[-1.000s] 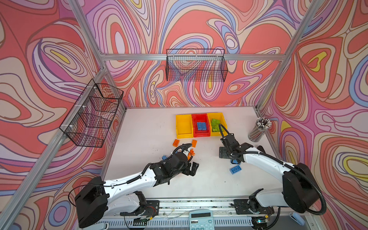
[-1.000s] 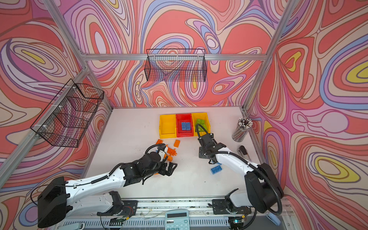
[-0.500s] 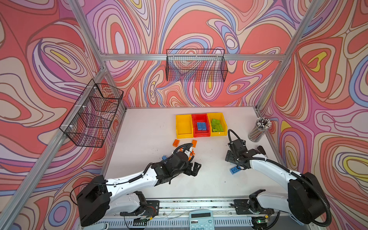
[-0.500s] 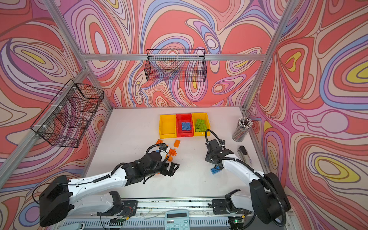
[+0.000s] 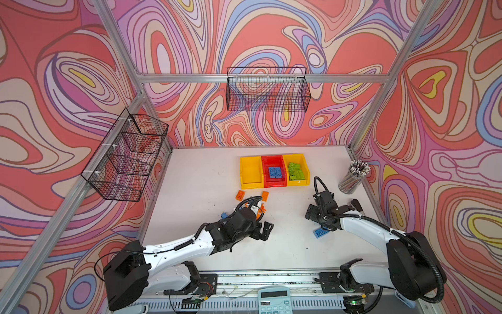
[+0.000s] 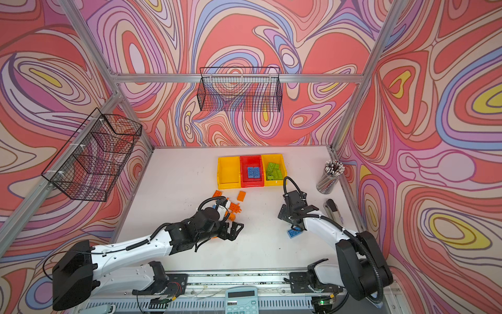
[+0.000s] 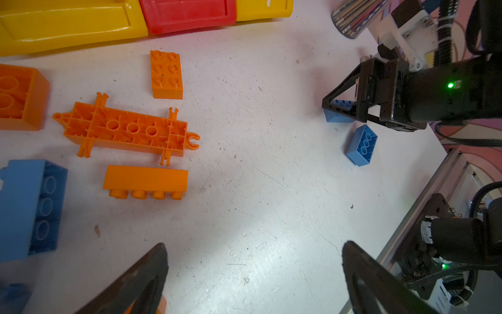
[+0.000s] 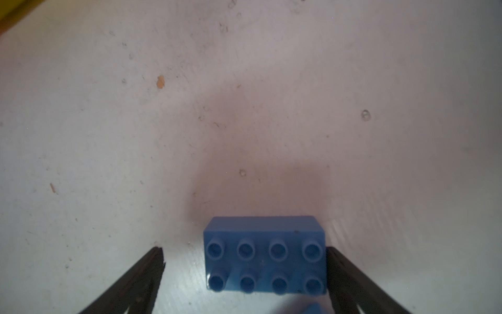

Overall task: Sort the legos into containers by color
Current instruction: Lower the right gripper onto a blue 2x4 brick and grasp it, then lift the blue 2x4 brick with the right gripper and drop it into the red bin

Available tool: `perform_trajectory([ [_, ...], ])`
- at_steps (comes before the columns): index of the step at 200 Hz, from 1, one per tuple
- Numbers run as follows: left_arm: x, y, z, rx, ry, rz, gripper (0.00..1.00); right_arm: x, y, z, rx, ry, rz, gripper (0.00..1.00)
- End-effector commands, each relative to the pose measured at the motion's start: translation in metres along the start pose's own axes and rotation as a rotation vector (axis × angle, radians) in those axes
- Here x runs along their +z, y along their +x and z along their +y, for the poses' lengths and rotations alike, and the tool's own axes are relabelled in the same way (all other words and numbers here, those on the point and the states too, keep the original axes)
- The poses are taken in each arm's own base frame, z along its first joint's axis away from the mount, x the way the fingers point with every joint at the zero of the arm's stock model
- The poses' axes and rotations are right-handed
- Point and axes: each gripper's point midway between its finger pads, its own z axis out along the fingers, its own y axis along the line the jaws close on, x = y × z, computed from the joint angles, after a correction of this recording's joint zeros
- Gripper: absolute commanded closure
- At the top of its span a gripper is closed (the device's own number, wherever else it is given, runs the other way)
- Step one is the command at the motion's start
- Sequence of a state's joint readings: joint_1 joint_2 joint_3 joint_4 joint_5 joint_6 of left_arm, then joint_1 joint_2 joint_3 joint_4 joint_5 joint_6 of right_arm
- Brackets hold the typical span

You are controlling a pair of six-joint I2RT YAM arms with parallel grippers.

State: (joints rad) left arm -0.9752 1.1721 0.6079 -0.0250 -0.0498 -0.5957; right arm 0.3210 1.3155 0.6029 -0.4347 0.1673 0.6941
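Right pincer (image 8: 245, 251) has come back, straddling blue brick (image 8: 264, 262).

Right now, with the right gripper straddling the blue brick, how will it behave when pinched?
Blue brick looks like hard moulded plastic: probably stiff, light. Flat on the table, studs up: unlikely to tip or roll. One finger is at its end, the other stands off, so it may slide before the right gripper clamps.

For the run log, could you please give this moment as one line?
right fingers: open, straddling blue brick on table | left fingers: open, empty | red bin: blue bricks | orange bricks: unsorted
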Motion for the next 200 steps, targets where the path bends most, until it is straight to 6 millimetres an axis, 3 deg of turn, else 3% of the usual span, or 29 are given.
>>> perform_trajectory([
  [1,-0.004,-0.002,0.006,-0.004,-0.017,-0.026,0.0,0.003,0.0,0.012,-0.003,-0.064,0.007,0.08],
  [56,-0.006,-0.002,0.009,-0.008,-0.03,-0.029,0.0,0.008,0.001,0.005,-0.04,-0.009,0.023,0.22],
  [100,-0.005,-0.002,0.011,-0.009,-0.044,-0.03,0.0,0.011,0.002,0.001,-0.05,0.02,0.03,0.49],
  [126,-0.006,-0.002,0.013,-0.009,-0.05,-0.033,0.0,0.0,-0.011,0.011,-0.057,-0.006,0.003,0.52],
  [156,-0.008,-0.003,0.016,-0.004,-0.069,-0.039,0.0,-0.02,-0.038,0.046,-0.084,-0.081,-0.049,0.52],
  [200,-0.01,-0.002,0.026,0.0,-0.116,-0.046,0.0,-0.04,-0.081,0.132,-0.184,-0.196,-0.117,0.52],
])
